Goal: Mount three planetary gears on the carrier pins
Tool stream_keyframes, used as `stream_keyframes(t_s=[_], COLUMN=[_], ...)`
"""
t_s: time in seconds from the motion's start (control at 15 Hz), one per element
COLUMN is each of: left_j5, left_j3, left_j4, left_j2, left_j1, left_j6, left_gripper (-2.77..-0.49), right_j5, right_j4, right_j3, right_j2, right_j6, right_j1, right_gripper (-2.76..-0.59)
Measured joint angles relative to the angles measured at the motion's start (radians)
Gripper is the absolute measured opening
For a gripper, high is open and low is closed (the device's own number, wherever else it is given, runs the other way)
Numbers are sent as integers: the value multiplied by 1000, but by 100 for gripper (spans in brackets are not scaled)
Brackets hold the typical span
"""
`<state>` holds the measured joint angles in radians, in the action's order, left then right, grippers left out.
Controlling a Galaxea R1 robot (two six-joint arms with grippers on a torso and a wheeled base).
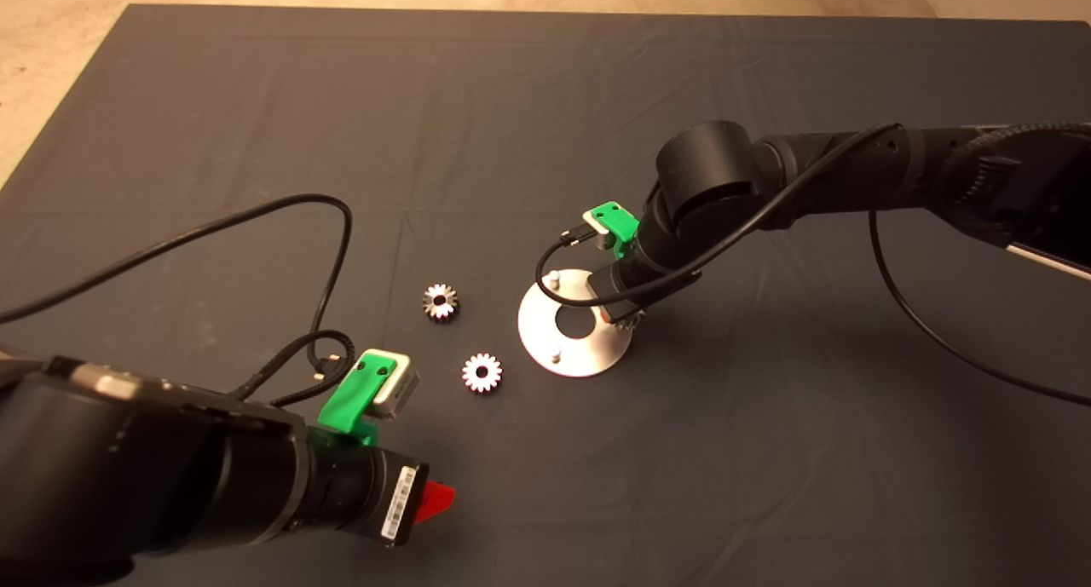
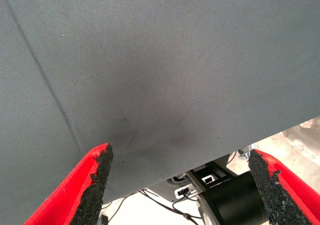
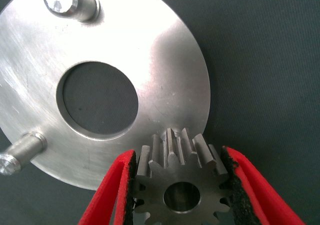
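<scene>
Dark grey mat (image 1: 545,101) covers nearly the whole table; cloth-like, with faint creases and shallow wrinkles running across its far half. Light falls unevenly: a brighter patch near the middle, duller toward the near edge, soft shadows on the cloth. Beyond the mat's far edge and far-left corner, a pale beige floor (image 1: 51,50), mottled and slightly speckled. In the left wrist view the mat's weave (image 2: 160,75) shows fine and even, with one thin straight crease line. Past its edge, a pale floor (image 2: 300,145) and dark equipment with cables (image 2: 220,190), details unclear.
</scene>
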<state>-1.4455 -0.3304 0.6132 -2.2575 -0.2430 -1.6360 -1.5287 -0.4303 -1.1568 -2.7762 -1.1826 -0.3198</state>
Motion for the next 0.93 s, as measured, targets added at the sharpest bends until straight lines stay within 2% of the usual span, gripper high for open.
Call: stream_keyframes(t_s=[0.07,0.27,0.47,0.93], left_j5=[0,1,2,2], left_j3=[0,0,0,0], left_j4=[0,0,0,0], left_j2=[0,0,0,0], left_j1=[0,0,0,0], left_j6=[0,0,0,0], left_gripper=[-134,-134,-134,-134], right_j5=[7,10,6,6], right_j4=[0,0,0,0], right_j3=[-5,-13,-17,-19], right_j2=[0,-1,-6,-6], right_j6=[0,4,7,7], right_j1=[1,1,0,0], right_gripper=[-234,-233,-233,-232])
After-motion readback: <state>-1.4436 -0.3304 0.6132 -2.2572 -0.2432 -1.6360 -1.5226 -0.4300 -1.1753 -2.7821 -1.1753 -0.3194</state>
